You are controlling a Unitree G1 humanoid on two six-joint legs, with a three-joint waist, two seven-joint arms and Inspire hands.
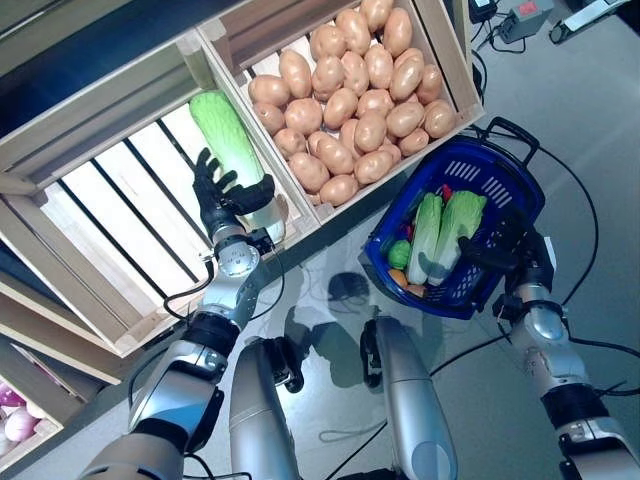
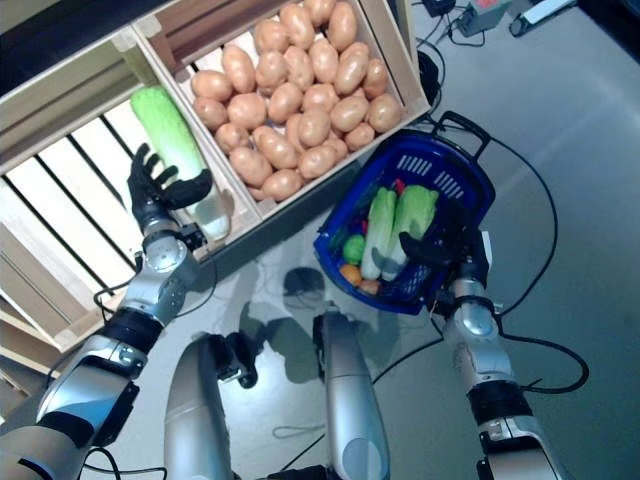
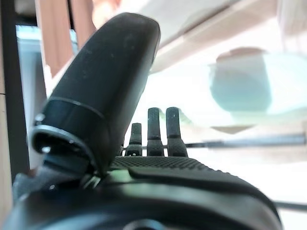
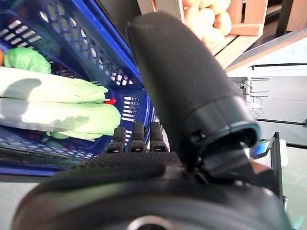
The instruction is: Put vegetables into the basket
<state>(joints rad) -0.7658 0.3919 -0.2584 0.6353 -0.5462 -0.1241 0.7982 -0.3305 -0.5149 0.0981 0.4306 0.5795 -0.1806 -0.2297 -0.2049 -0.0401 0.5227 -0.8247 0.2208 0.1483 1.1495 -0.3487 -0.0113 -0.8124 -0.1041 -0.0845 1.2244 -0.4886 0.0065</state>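
Cabbage (image 1: 232,150) lies in slatted crate (image 1: 90,210) beside potatoes (image 1: 350,95) | left robot hand (image 1: 222,195) at its lower end, fingers spread, thumb across, not yet clamped | right robot hand (image 1: 510,255) open at blue basket (image 1: 500,175) rim | step: grasping | next: close, lift, carry to basket.

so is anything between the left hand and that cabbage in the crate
Nothing visible. The left hand is already at the cabbage in the slatted crate, fingers spread with the thumb reaching across its pale lower end. On the way to the blue basket, beside the right hand, only the crate's front wall needs clearing.
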